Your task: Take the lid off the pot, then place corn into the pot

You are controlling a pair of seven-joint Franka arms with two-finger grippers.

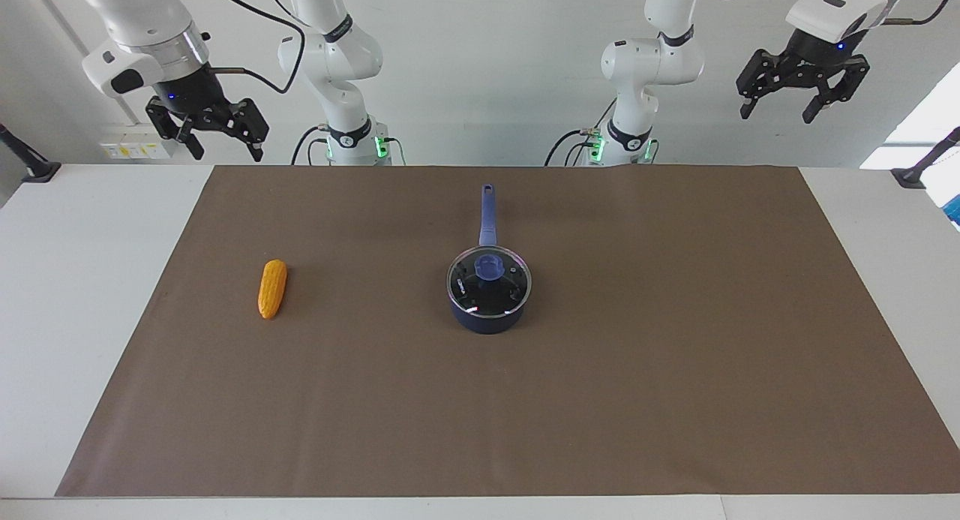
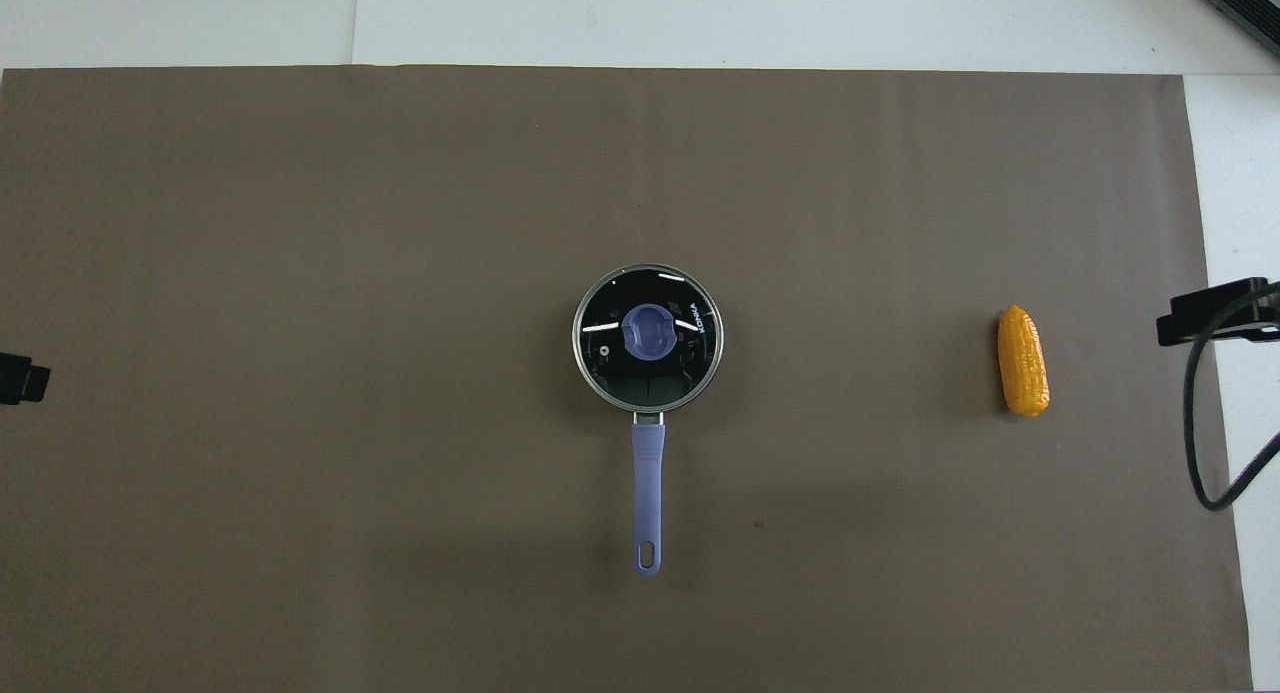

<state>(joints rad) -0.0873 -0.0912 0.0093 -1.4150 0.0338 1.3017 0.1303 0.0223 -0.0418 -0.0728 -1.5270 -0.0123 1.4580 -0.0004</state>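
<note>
The pot [image 1: 487,321] stands at the middle of the brown mat, its long blue handle [image 2: 647,483] pointing toward the robots. The glass lid [image 1: 480,293] with its blue knob [image 2: 650,333] sits on the pot, covering it. The corn [image 1: 272,289] lies on the mat toward the right arm's end of the table, level with the pot; the overhead view shows the corn [image 2: 1023,375] lengthwise toward the robots. My right gripper [image 1: 225,149] hangs open high over that end's edge. My left gripper [image 1: 778,115] hangs open high over the other end. Both hold nothing.
The brown mat [image 1: 675,370] covers most of the white table [image 1: 75,280]. Black stands [image 1: 34,167] sit at the table's two corners nearest the robots. A dark cable [image 2: 1195,423] hangs by the right gripper.
</note>
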